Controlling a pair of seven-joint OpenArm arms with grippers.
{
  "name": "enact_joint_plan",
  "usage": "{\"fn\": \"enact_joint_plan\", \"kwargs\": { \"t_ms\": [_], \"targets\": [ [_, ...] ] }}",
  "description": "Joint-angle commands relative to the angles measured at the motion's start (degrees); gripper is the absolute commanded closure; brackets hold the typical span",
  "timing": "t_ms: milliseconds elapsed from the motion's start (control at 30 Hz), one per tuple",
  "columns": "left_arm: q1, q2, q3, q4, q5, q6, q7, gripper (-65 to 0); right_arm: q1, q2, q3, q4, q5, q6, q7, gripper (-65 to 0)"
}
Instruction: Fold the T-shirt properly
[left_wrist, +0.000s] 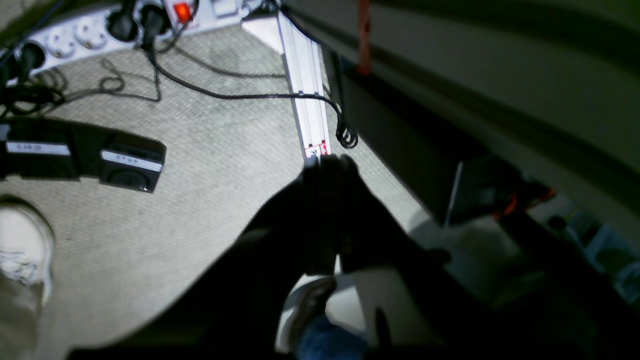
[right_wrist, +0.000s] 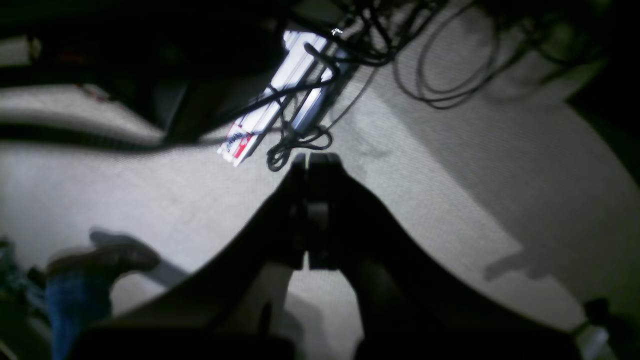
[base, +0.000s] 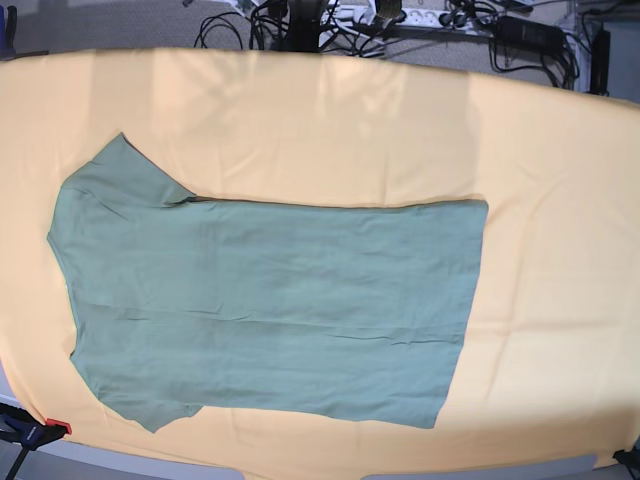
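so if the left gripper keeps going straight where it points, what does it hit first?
Likely the carpet. The left gripper, shut, points down at the floor, with its tips lined up on the end of a white aluminium rail and a black cable. Depth is unclear, so either could come first.

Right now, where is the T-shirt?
In the base view the T-shirt lies spread flat on the yellow-orange cloth, left of centre, sleeves toward the left edge.

A yellow-orange cloth (base: 560, 200) covers the tabletop, lightly creased. On the grey carpet (left_wrist: 210, 165) lie a white power strip (left_wrist: 100, 27) with a lit red switch, tangled black cables (right_wrist: 440, 75), and a white shoe (left_wrist: 22, 245).
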Motion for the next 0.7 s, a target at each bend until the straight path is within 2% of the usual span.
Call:
{"fn": "enact_joint_plan", "kwargs": {
  "t_ms": [0, 67, 167, 300, 367, 467, 567, 667],
  "targets": [
    [1.1, -0.7, 0.0, 3.0, -1.3, -0.4, 0.5, 0.0, -2.0, 1.1, 0.0, 3.6, 0.5, -0.7, 0.3, 0.0],
    [3.7, -2.8, 0.0, 8.6, -2.9, -1.6, 2.9, 0.0, -5.4, 2.5, 0.0, 9.6, 2.3, -1.5, -2.5, 0.0],
    [8.7, -6.3, 0.0, 17.7, -5.6, -3.7, 4.7, 0.0, -9.4, 4.5, 0.0, 18.2, 6.1, -1.1, -8.0, 0.0],
    [16.7, -10.9, 0.0, 30.6, -7.4, -3.8, 6.2, 0.0, -14.2, 7.2, 0.0, 28.5, 6.4, 0.3, -10.6, 0.0],
    [20.2, -13.6, 0.0, 37.0, -7.4, -3.8, 7.8, 0.0, -16.4, 8.9, 0.0, 33.2, 6.4, -1.1, -11.3, 0.0],
    [24.6, -17.4, 0.0, 46.7, -7.4, -3.7, 12.1, 0.0, -19.3, 10.7, 0.0, 40.3, 6.2, -5.7, -17.5, 0.0],
    [28.8, -21.4, -0.6, 55.6, -7.3, -3.7, 14.3, 0.0, -22.9, 13.0, 0.0, 47.0, 6.1, -6.7, -18.9, 0.0],
    [33.3, -23.5, -2.8, 64.0, -5.8, -3.5, 15.4, 0.0, -27.2, 15.5, 0.0, 53.4, 4.2, -7.5, -19.1, 0.0]
  ]
}}
